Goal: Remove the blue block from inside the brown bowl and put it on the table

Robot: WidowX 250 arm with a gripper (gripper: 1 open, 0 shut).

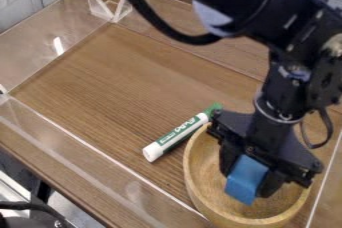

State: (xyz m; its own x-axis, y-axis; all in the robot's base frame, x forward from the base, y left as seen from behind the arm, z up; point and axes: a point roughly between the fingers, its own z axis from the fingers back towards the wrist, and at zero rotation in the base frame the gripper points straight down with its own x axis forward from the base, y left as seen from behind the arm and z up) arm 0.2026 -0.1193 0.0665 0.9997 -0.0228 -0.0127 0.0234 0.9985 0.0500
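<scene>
The blue block (246, 186) hangs upright between the black fingers of my gripper (251, 177), which is shut on it. It is just above the inside of the brown bowl (209, 194) at the bottom right of the camera view. The gripper points straight down and its body covers the block's top and the back of the bowl. The wood-grain table (120, 82) stretches to the left of the bowl.
A green-and-white marker (182, 134) lies on the table just left of the bowl's rim. Low clear acrylic walls (54, 42) border the tabletop at the left and back. The black arm (254, 12) fills the upper right.
</scene>
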